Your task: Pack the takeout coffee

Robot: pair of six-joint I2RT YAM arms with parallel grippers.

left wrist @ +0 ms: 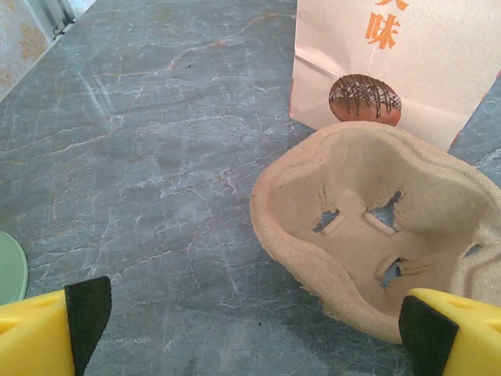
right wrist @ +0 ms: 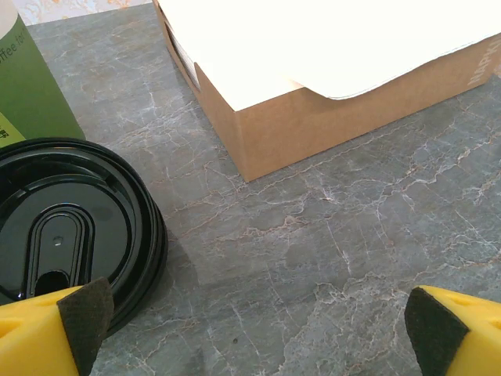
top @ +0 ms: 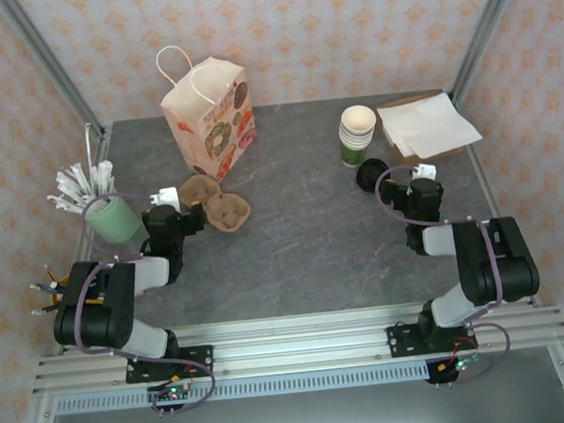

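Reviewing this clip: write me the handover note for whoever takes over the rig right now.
Left gripper: open, empty, at the beige moulded-pulp cup carrier, which lies empty next to the printed paper bag.
Right gripper: open, empty, beside the round black plastic lid lying on the grey marbled table.
A stack of dark-green paper cups stands just behind the lid.
Done: nothing packed yet.
Left, probably: lid a cup, seat it in the carrier, bag it.

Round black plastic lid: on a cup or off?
Off. The lid lies flat on the grey marble table, beside the stacked green paper cups.
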